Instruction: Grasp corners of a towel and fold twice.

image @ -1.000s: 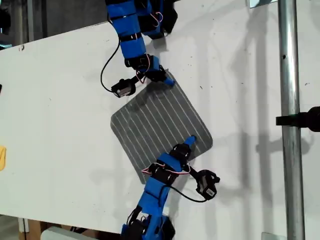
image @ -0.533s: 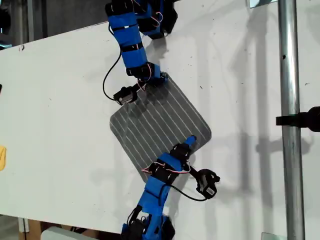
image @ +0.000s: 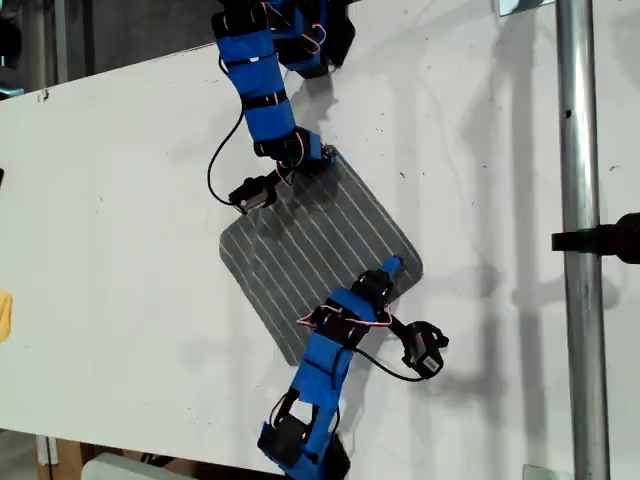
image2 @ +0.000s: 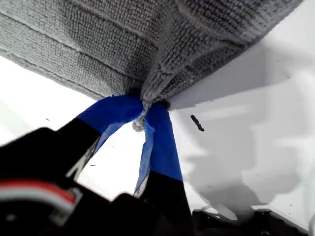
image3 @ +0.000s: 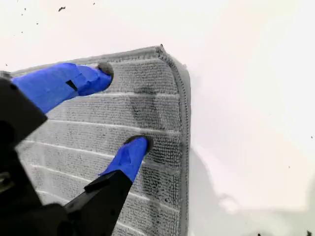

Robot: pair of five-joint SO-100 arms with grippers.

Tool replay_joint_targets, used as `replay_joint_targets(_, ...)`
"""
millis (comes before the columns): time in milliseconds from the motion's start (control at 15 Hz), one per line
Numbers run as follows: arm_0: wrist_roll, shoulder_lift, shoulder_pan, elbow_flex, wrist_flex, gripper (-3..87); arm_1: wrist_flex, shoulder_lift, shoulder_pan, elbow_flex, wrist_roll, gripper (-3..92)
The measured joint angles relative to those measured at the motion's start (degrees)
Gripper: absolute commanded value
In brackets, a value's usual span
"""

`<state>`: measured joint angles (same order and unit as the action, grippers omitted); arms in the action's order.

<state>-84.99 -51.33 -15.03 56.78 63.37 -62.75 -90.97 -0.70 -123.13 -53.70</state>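
**One corner pinched, the other under open jaws**

Exterior view: the dark grey square cloth towel with thin white stripes (image: 310, 240) lies spread like a diamond on the flat white table (image: 120, 200), near the middle of the picture. My first gripper (image: 318, 160), on the blue-and-black arm reaching in from the top of this view, sits at the towel's uppermost corner. My second gripper (image: 390, 270), on the blue arm coming up from the bottom edge of this view, is over the towel just beside its rounded corner on the exterior view's right (image: 412, 268). A shiny upright metal pole (image: 578, 250) stands well apart on the exterior view's right.

First wrist view: my first gripper (image2: 145, 110) has its blue-taped jaws pressed together on a bunched corner (image2: 152, 88) of the towel (image2: 123, 39). The cloth gathers into folds where it is pinched. White table (image2: 246, 123) shows beside it.

Second wrist view: my second gripper (image3: 123, 109) has its jaws spread apart, both blue tips on the flat towel (image3: 147, 108). One fingertip (image3: 135, 152) presses just inside the hemmed edge, near the rounded corner (image3: 167, 56). Nothing is clamped between them. Bare table (image3: 246, 73) lies past the hem.
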Motion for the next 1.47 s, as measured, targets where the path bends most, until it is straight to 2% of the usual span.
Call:
replay_joint_targets(267, -1.1, 6.2, 0.0, -1.7, -0.2, 22.2, 0.0, 0.0, 0.0, 0.0, 0.0, -0.3)
replay_joint_targets(400, -2.0, 9.9, 0.1, -4.7, -0.1, 17.9, 0.0, 0.0, 0.0, 0.0, 0.0, -0.3)
replay_joint_targets(467, -2.7, 11.9, 0.1, -5.3, 0.4, 18.6, 0.0, 0.0, 0.0, 0.0, 0.0, -0.3)
replay_joint_targets(667, -6.8, 14.3, 0.3, -6.2, 4.1, 23.2, 0.0, 0.0, 0.0, 0.0, 0.0, -0.3)
replay_joint_targets(867, -12.5, 11.9, -0.1, -4.4, 11.5, 26.7, -0.9, 0.1, 0.0, 0.7, -0.1, -0.3)
replay_joint_targets(1000, -12.9, 8.0, -0.2, 0.4, 12.2, 26.4, -0.9, 0.1, 0.0, 0.7, -0.1, -0.3)
replay_joint_targets(1200, -14.2, -0.9, -0.9, 14.1, 8.4, 26.1, -0.5, 0.2, -0.1, 1.7, -0.3, -0.3)
replay_joint_targets(1467, -14.3, -4.5, -1.8, 17.0, 4.4, 25.7, -1.2, 3.4, 0.0, 7.6, -1.1, -0.3)
